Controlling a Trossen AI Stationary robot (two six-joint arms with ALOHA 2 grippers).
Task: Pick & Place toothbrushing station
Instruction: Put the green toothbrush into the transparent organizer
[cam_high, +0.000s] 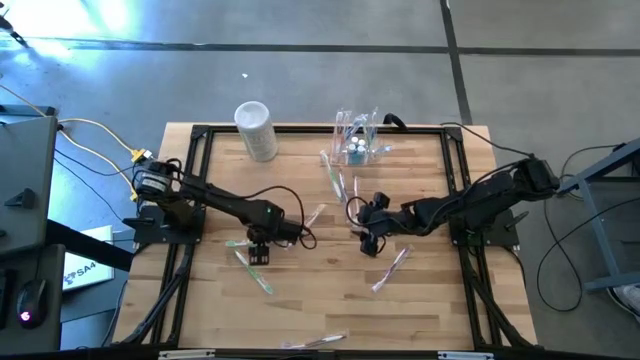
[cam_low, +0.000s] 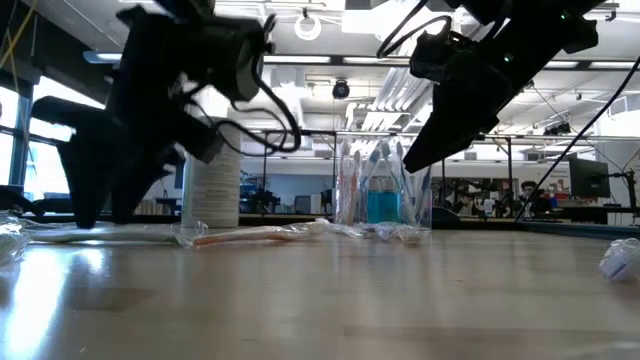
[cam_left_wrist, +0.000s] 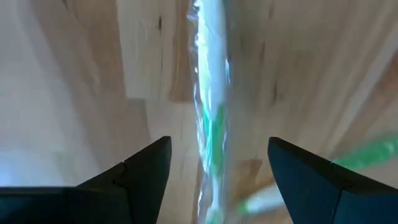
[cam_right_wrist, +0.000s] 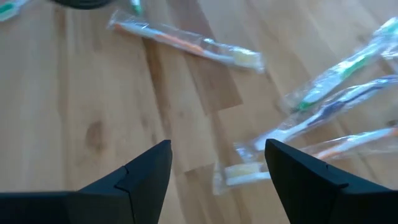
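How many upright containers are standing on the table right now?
2: the whitish cylinder at the far edge, and the clear toothbrushing station to its right along that edge. None looks hidden.

The table has open wood at six o'clock, between the two arms and the front edge, apart from one wrapped brush at five o'clock, another at seven and a third right at the front edge. At twelve o'clock the clear holder stands at the back edge, with loose wrapped brushes strewn just in front of it. A white cylinder blocks eleven o'clock. The left gripper hangs open over a wrapped green brush.
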